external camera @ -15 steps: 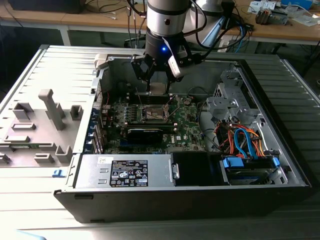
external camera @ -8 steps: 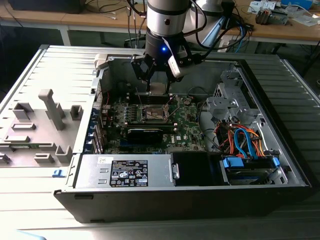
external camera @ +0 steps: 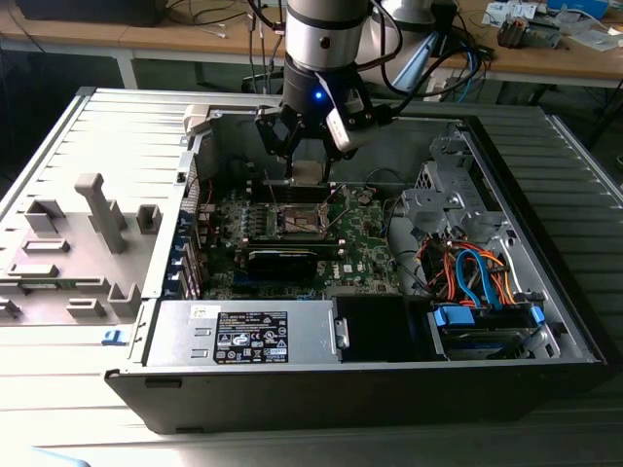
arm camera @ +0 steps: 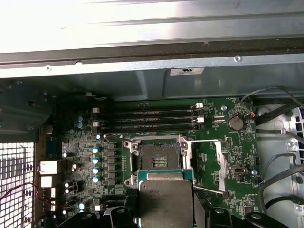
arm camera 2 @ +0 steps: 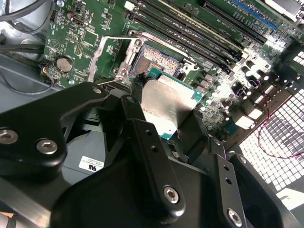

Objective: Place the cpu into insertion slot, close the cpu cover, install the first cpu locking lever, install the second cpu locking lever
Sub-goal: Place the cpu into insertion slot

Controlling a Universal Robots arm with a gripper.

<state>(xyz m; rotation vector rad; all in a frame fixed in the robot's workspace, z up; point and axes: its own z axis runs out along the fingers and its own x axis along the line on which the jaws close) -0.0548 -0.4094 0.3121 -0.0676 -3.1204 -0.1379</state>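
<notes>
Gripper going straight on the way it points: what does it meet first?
Probably the insertion slot, open below: the gripper, shut on the cpu, points down at it. Exact alignment and depth are unclear.

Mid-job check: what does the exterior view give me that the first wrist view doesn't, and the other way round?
Exterior view extras: the arm's wrist above the open case, the power supply, and the drive bay's blue and orange cables.
First wrist view extras: a close look into the empty insertion slot, the cpu cover swung open beside it, and the coin battery.
Shared: the claw gripping the cpu over the motherboard, not yet seated.
</notes>
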